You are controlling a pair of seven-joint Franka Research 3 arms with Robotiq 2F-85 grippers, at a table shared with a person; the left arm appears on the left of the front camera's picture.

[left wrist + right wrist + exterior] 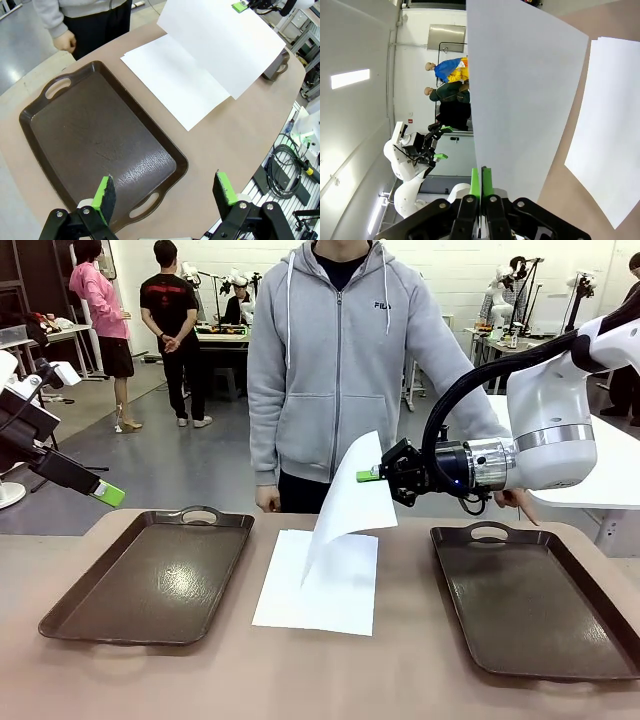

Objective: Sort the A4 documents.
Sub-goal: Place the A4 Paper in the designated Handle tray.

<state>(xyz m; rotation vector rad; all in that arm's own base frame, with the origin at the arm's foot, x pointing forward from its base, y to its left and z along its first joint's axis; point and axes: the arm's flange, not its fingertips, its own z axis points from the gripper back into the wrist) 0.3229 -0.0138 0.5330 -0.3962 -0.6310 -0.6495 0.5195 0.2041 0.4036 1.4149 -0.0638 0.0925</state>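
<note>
The right gripper (371, 475) had its jaws pinched shut on the right edge of one A4 sheet (350, 502), which hung raised and curling above the stack of A4 documents (322, 592) at the middle of the tabletop (420, 680). The sheet's lower edge looked to be touching or just above the stack; which of the two could not be told. The left gripper (165, 184) hovered with its jaws wide apart and holding nothing, above the left brown tray (150, 580) by the tabletop's left edge. The right brown tray (530, 605) lay by the right edge, with no paper in it.

Judged from this, the step in hand was carrying the single sheet off to a tray. To do it well, the lift would need to go high enough for the trailing edge to clear the stack, so the sheets beneath were not dragged askew. A slow sideways move would keep the floppy paper from flapping or folding. Over the tray, the free edge should land first and the sheet be laid flat inside the rim before the jaws let go.
</note>
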